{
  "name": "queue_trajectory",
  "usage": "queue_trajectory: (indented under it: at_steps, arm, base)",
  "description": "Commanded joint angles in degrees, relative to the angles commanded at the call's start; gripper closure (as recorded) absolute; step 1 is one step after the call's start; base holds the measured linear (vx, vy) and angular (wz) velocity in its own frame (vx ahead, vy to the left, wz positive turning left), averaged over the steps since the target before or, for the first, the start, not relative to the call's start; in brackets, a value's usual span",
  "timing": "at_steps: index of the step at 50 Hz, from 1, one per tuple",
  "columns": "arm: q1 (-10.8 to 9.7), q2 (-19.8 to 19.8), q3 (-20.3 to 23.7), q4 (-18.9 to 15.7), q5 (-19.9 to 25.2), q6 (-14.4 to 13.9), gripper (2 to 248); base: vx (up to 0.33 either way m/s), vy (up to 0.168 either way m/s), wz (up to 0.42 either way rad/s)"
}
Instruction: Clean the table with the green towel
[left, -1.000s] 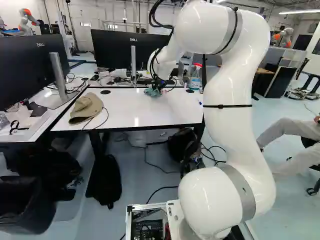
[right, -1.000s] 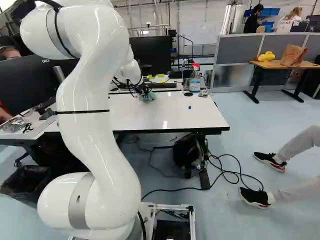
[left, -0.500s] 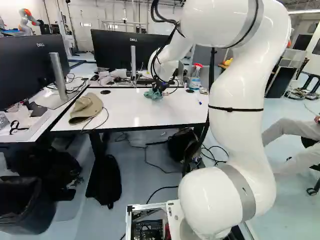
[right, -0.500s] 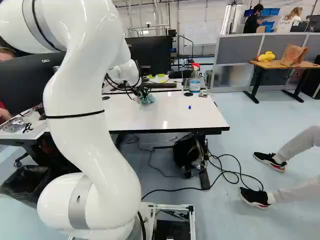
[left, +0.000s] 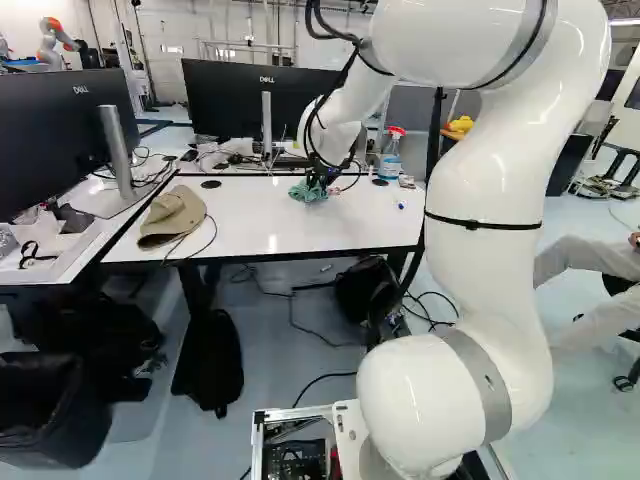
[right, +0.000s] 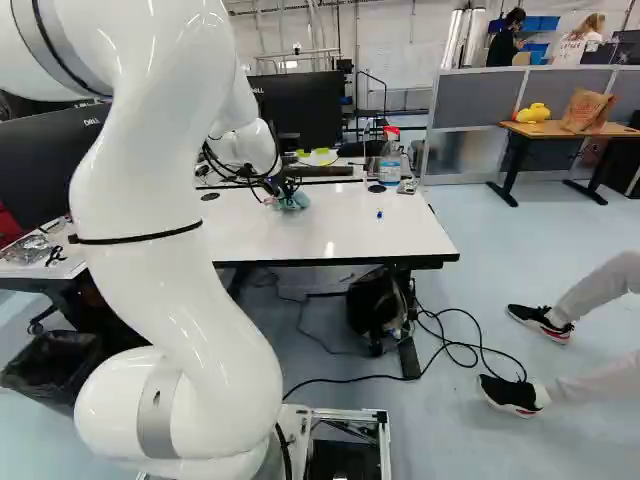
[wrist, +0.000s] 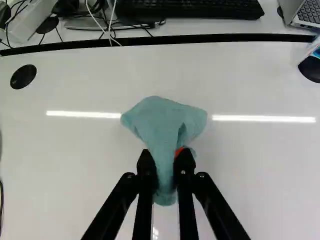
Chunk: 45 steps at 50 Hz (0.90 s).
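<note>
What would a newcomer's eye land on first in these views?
Probably the big white arm, right of the middle in the left base view. Next comes the green towel, pinched in the black pincer over the white table. After that, the tan cap at the table's left end in the left base view and the red-topped spray bottle by its far edge.

Teal towel (wrist: 164, 120), white table (wrist: 75, 150)

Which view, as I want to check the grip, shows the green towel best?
The wrist view: the towel spreads ahead of the gripper, pinched between both fingers. Both base views show it only as a small, distant bunch at the gripper.
</note>
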Motion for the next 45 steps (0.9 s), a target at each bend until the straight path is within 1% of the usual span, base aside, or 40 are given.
queue_trajectory:
  at_steps: [21, 45]
  arm:
    - [0.00, 0.15, 0.03, 0.00, 0.00, 0.00, 200]
    - [0.26, 3.60, 0.92, 0.00, 0.00, 0.00, 200]
  base:
    - [0.000, 0.000, 0.000]
    - [0.000, 0.000, 0.000]
